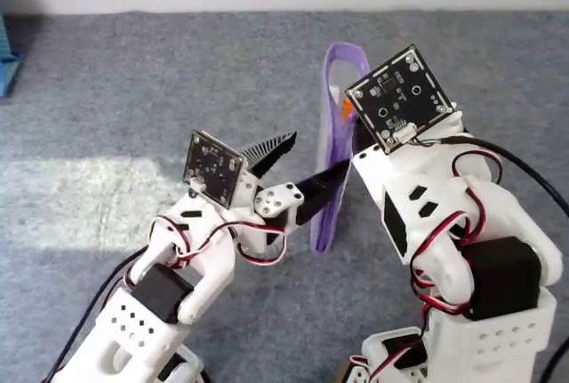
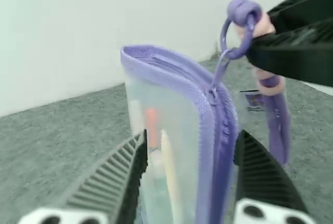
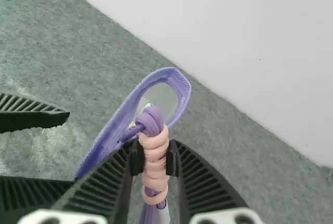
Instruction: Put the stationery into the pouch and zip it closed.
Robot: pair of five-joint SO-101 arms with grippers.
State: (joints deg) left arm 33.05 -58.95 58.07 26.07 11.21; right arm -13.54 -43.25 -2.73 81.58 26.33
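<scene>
Over the grey worktop (image 1: 133, 90), seen from high up, the pouch (image 1: 327, 219) is hanging by its zip pull between my two arms. My left end effector (image 1: 313, 156) is gaping wide, one finger reaching to the pouch's side and the other hanging well clear of it. My right arm (image 1: 444, 214) is leaning over the pouch's far half, its wrist board covering the grip beneath.

From my left wrist I am seeing what the high view is hiding. The pouch's narrow end is sitting between my spread left fingers (image 2: 119, 182), and the stationery (image 2: 152, 125), an orange piece and a pale one, is showing inside through the clear side. I cannot tell whether those fingers are pressing the pouch. My right end effector (image 2: 263, 39) is pinching the zip pull (image 2: 244, 16), a purple and pink cord running to the slider.

From my right wrist the grip is showing plainest: both right fingers are clenching the cord between them, with the pouch's purple edge just beyond and my left fingers lying apart near it.
</scene>
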